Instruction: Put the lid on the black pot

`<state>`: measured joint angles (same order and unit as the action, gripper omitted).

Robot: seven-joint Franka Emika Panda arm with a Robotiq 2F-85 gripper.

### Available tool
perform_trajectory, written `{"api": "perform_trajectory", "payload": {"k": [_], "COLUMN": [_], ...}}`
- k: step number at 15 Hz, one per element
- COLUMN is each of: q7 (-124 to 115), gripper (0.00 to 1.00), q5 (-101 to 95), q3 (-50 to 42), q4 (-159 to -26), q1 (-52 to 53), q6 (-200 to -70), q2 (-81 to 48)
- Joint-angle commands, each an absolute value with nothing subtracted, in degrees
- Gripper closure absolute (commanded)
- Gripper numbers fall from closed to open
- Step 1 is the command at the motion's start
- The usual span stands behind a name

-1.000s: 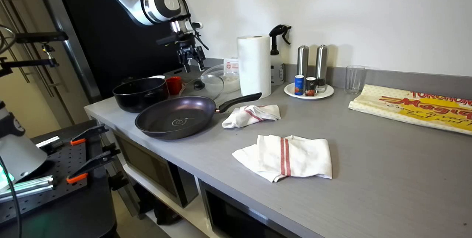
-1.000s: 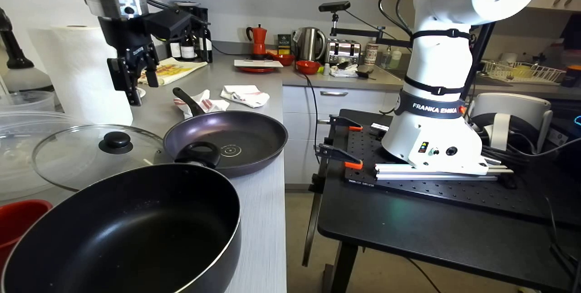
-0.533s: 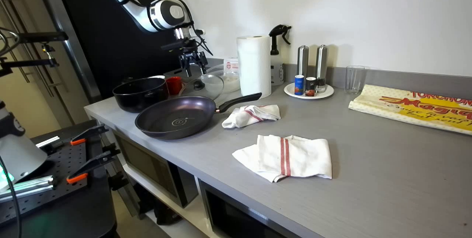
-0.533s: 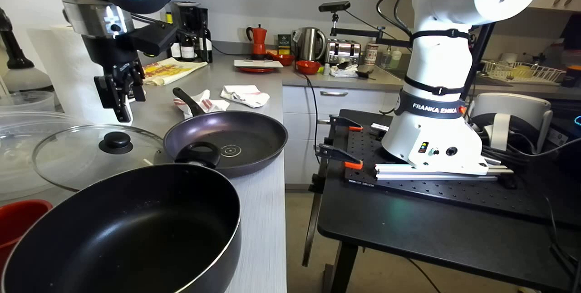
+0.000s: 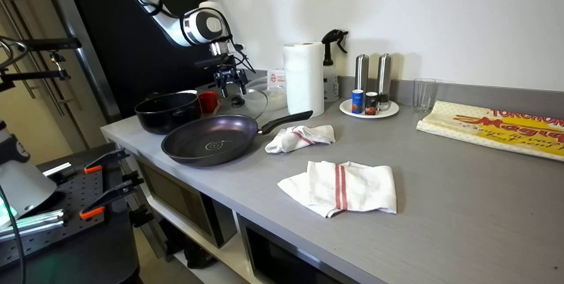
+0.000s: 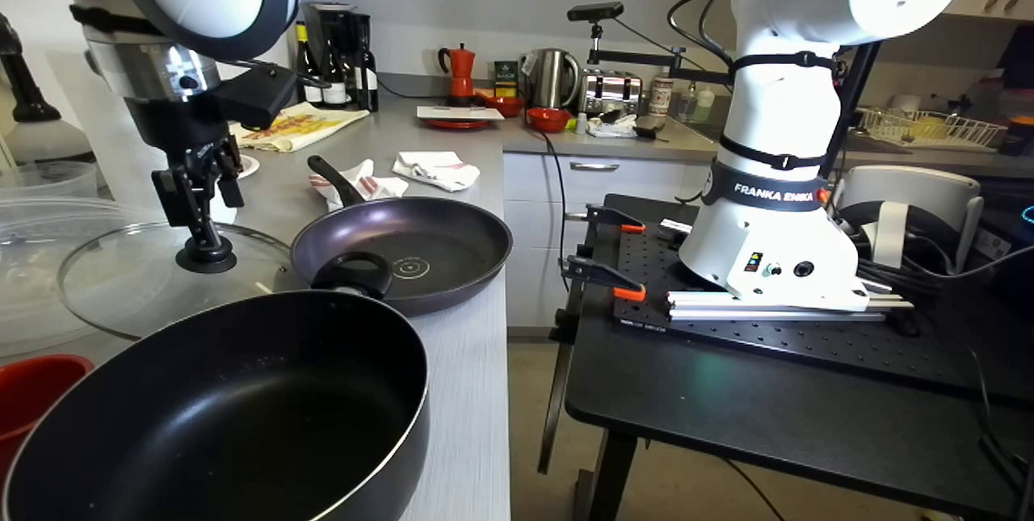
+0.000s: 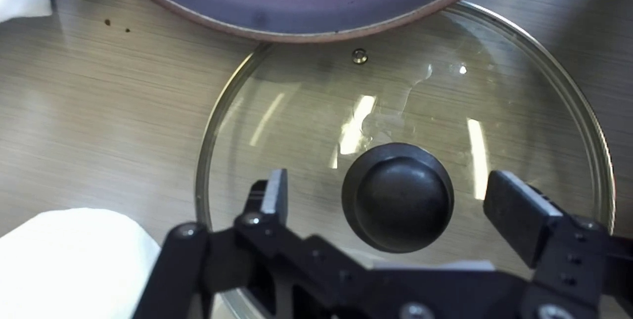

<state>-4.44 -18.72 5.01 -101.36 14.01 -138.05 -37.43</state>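
2 fingers (image 7: pixel 279 195) of the claw (image 7: pixel 393 198) stand wide apart, gripping nothing, either side of the knob (image 7: pixel 403 200). It points up from the lid (image 7: pixel 425 121), equally broad every way, on the worktop (image 6: pixel 464 416), beyond the near black pot (image 6: pixel 234 416) in an exterior view.
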Motion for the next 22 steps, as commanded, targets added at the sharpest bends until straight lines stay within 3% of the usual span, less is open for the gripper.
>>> {"api": "perform_trajectory", "payload": {"k": [1, 22], "q7": [-2.38, 1.39], "gripper": [0.0, 0.0], "q5": [-17.65, -15.51], "q3": [4.5, 5.84], "q4": [-96.69, -91.59], "q1": [14.82, 14.39], "q6": [-135.82, -131.42], "q2": [-40.68, -44.17]}}
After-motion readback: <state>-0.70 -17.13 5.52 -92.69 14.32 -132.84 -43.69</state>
